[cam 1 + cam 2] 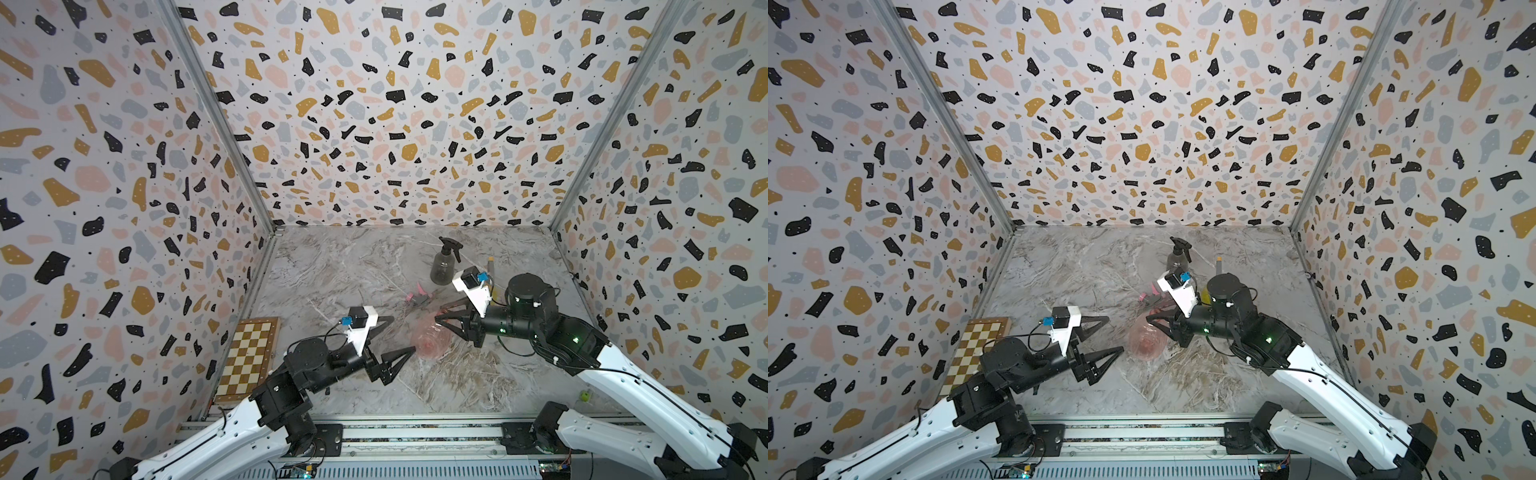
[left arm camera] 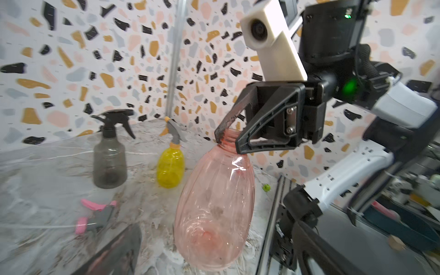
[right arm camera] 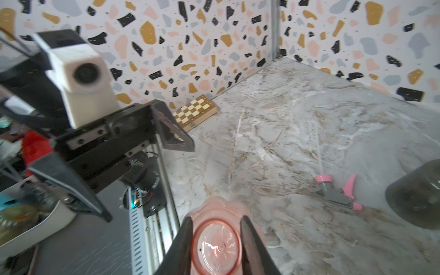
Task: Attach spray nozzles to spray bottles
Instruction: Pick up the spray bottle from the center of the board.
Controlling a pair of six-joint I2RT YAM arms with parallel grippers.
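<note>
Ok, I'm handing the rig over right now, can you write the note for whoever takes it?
Left gripper: open, empty, close beside the translucent pink plastic bottle, apparently clear of it.
Right gripper: shut on that bottle's bare neck.
Done: the smoky dark-grey conical bottle wears the black trigger nozzle; the round yellow bottle wears the grey nozzle with orange collar. Both stand toward the back of the marble table.
Left to do: the pink-and-grey trigger nozzle lies loose on the table between the pink and dark-grey bottles. Likely next: left gripper takes hold of the pink bottle, then the right lets go.
</note>
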